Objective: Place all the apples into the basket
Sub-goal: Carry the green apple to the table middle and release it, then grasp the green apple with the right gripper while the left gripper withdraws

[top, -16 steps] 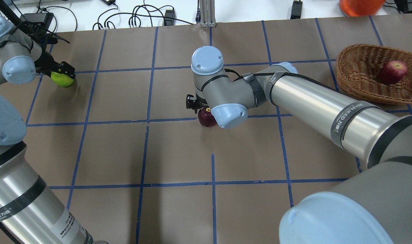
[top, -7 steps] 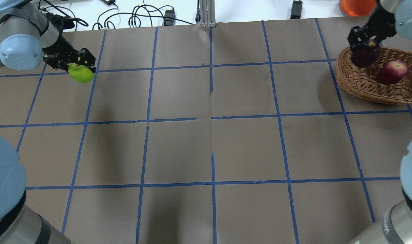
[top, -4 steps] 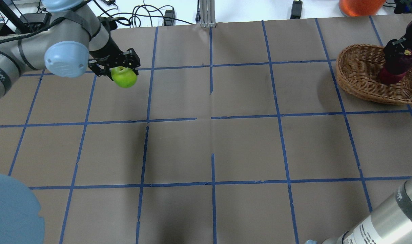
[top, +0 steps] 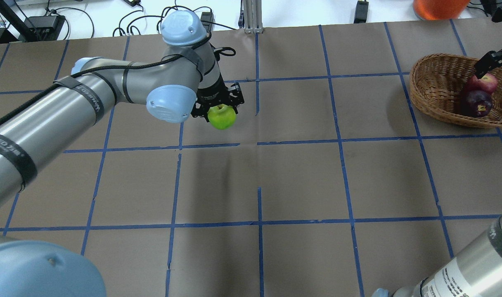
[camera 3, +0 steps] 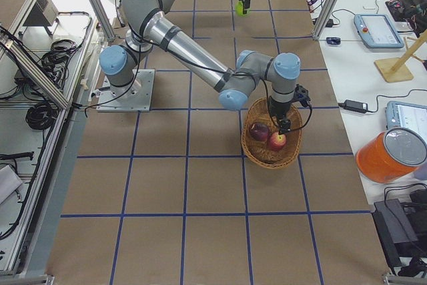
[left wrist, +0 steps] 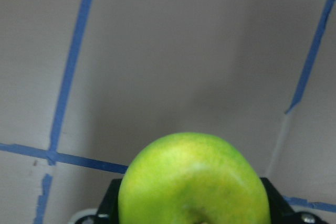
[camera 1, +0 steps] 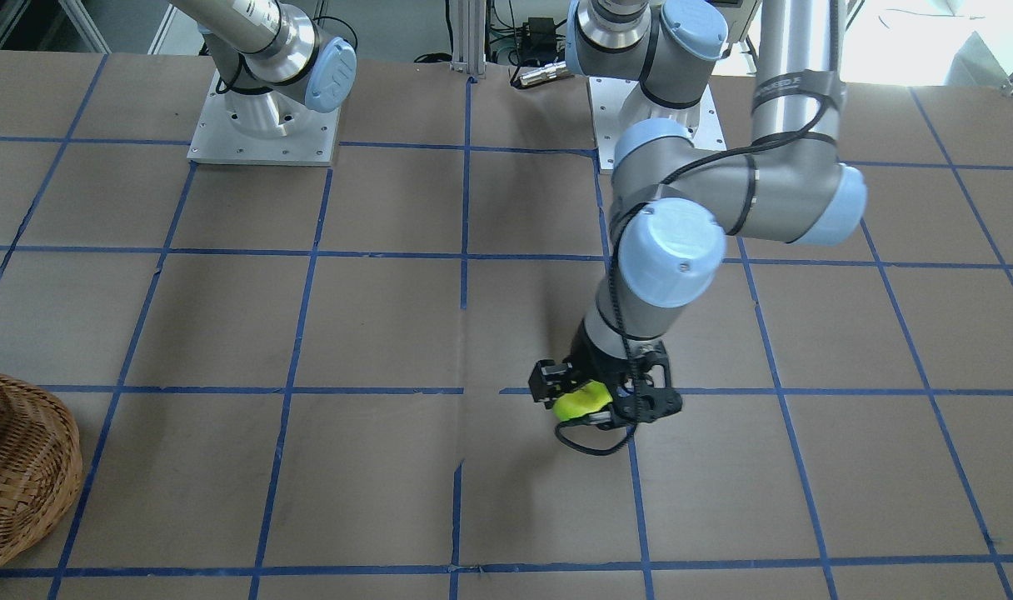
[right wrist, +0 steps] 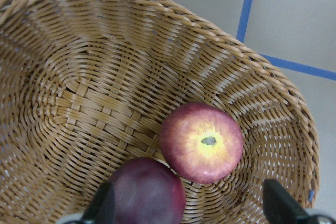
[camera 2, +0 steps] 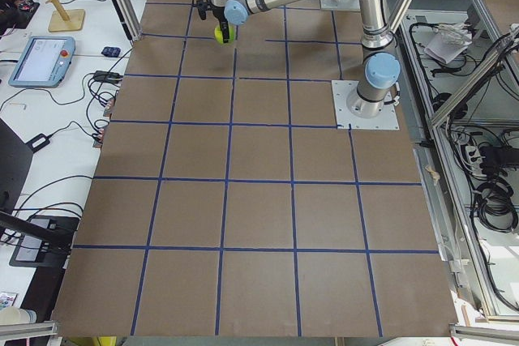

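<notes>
- Holding the green apple (top: 222, 118) tight between its two fingers, the left end effector (top: 219, 108) hangs over the middle of the brown worktop (top: 300, 181).
- The green apple is up in the air, not touching the worktop, and its dark shadow (top: 218, 165) falls on the paper nearer the robot.
- From the left wrist view, the green apple (left wrist: 194, 182) fills the low part, with black fingers (left wrist: 274, 199) on each side of it.
- Thin blue tape lines (top: 259, 225) cut the worktop into squares.
- Farther off, on the robot's right, the basket (top: 434, 97) sits on the worktop, well apart from the green apple.
- The red apple (top: 483, 82) and the dark purple apple (top: 478, 104) lie inside the basket, touching each other.
- The right end effector (right wrist: 190, 209) hangs above the basket with its fingers spread wide, gripping nothing.
- Both of those apples lie below it.
</notes>
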Motion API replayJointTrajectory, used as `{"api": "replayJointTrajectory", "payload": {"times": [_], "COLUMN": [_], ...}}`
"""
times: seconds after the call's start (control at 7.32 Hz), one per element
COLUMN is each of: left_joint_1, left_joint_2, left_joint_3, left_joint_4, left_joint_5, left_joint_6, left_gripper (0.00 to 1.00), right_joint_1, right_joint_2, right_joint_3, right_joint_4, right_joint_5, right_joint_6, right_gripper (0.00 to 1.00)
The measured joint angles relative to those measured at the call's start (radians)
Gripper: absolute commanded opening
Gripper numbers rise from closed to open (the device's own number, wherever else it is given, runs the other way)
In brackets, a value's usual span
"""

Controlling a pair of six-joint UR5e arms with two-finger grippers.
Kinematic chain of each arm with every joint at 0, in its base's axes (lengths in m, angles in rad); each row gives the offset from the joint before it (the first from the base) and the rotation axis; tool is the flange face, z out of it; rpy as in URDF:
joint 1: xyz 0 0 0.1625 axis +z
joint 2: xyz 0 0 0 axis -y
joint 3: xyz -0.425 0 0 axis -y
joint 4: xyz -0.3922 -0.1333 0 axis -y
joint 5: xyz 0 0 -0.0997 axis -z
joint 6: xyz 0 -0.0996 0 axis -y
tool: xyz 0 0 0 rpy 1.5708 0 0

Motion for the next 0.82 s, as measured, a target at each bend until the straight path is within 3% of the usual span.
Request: {"api": "replayJointTrajectory", "payload": {"times": [0.14,0.27,0.55,0.82], "left_joint_1": [-0.044,-0.082,-0.108,-0.103], "left_joint_2": [-0.033,-0.059,-0.088,-0.016], "left_joint_3": [-0.001,-0.001,-0.003,0.008], "left_joint_4": [0.011,0.029,0.094,0.024], "left_joint_5": [-0.028,-0.046,-0.053,-0.017], "left_joint_6": [-0.005,-0.007,-0.007,0.001], "left_gripper": [0.85,1.00,1.00,1.00], "right_joint_1": [0.024,0.069,0.199,0.322], "right_joint_2": [-0.011,-0.022,-0.048,-0.064], "right_joint_3": [-0.008,-0.021,-0.032,-0.026], "right_joint_4": [0.010,0.020,0.091,0.150], "right_joint_5": [0.003,0.005,0.007,0.021], "right_joint_6": [0.007,0.030,0.166,0.335], "right_gripper": [1.00,1.00,1.00,1.00]}}
